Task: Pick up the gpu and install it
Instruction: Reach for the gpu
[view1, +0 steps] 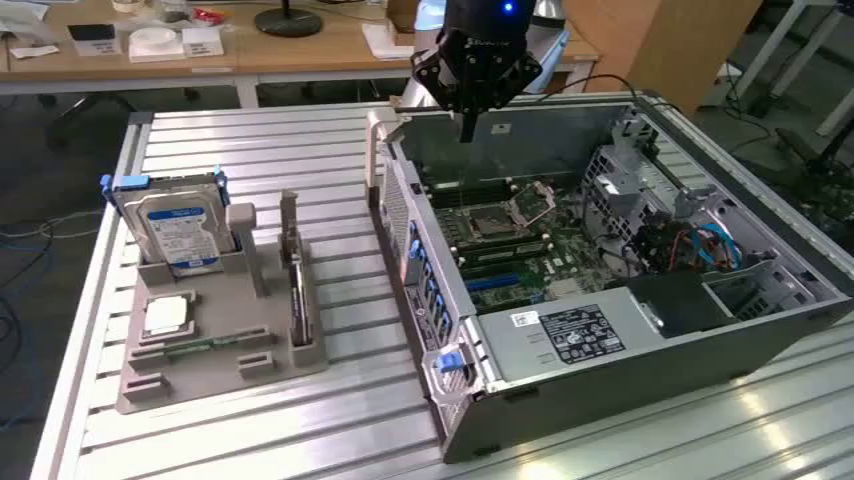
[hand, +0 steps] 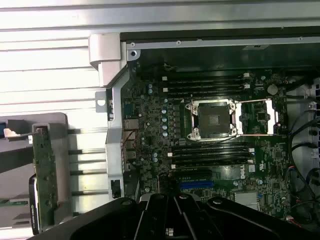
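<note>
The gpu is a thin dark card standing on edge in a slot of the grey holder, at the exterior view's left of the open computer case. In the wrist view the gpu shows edge-on between grey posts. My gripper hangs over the far end of the case, above the motherboard, shut with nothing between its fingers. It is well apart from the card. The wrist view shows the gripper above the blue expansion slot.
A silver hard drive with a blue-white label stands at the holder's far end; a processor chip and a green memory stick lie in it. The case's tall side wall separates holder and motherboard. Everything rests on a slatted metal table.
</note>
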